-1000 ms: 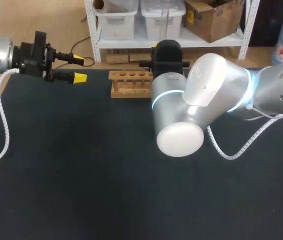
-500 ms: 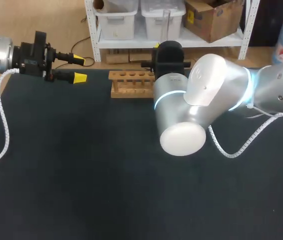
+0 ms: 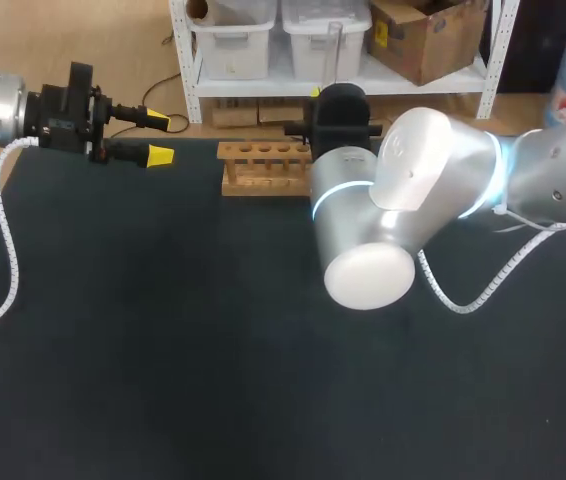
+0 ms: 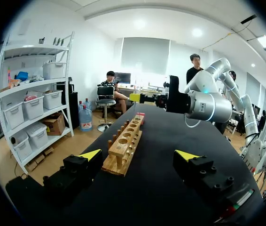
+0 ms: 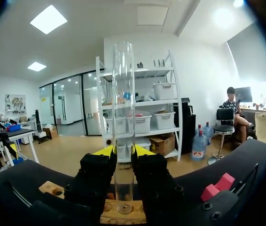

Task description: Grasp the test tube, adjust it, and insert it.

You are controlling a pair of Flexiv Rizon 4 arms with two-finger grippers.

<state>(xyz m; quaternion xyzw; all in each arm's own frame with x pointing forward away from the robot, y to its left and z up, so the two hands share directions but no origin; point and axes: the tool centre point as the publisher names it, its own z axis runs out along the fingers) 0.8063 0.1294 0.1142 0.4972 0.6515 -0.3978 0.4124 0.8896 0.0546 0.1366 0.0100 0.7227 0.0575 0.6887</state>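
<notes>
A clear glass test tube (image 5: pixel 123 108) stands upright between the yellow-tipped fingers of my right gripper (image 5: pixel 123 151), which is shut on it. Its lower end sits at a hole in the wooden rack (image 5: pixel 122 216); how deep it goes I cannot tell. Seen from the head camera, the rack (image 3: pixel 258 166) lies at the table's far edge, and my right gripper (image 3: pixel 339 104) hangs at its right end, partly hidden by the arm's big elbow. My left gripper (image 3: pixel 158 139) hovers open and empty, left of the rack. From the left wrist, the rack (image 4: pixel 123 146) runs ahead between the open fingers (image 4: pixel 90 154).
A red block (image 4: pixel 140 114) lies at the rack's far end, also visible as red block (image 5: pixel 217 187) beside my right gripper. My right arm's elbow (image 3: pixel 368 275) juts over the table's middle. The dark table top (image 3: pixel 163 350) stretches out in front.
My right arm has drifted slightly to the right with the tube still held. The left arm has not moved.
</notes>
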